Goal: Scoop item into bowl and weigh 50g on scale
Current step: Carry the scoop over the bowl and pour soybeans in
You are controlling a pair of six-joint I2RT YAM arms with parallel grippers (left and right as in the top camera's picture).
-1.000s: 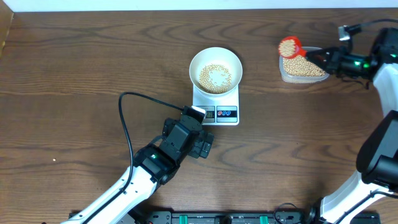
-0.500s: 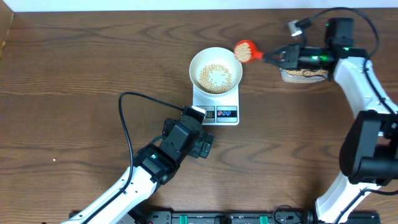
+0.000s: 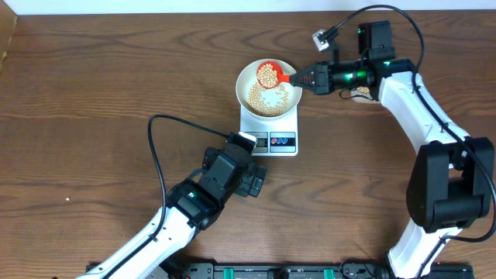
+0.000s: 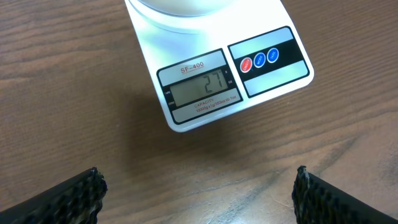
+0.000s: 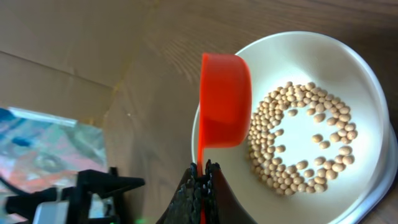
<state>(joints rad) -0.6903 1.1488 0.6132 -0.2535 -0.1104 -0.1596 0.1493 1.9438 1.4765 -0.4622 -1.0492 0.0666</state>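
Half done, judging by scale [image 4: 214,74] display reading 27. Beans [image 3: 267,99] lay in bowl [image 3: 268,87] atop scale, mid-worktop. Right gripper [image 5: 200,177] clenched on red scoop [image 3: 268,74], loaded, over bowl. Left gripper [image 4: 198,194] released, near scale. More beans needed.

Occluded and cropped elements at the weighing station.
Between the left fingertips [image 4: 68,198], cut by the lower edge, we see the scale [image 4: 186,93], its bowl [image 4: 180,6] cropped above. From the right wrist, the scoop [image 5: 224,99] shows only its underside, hiding its contents; the bowl's near rim is cropped.
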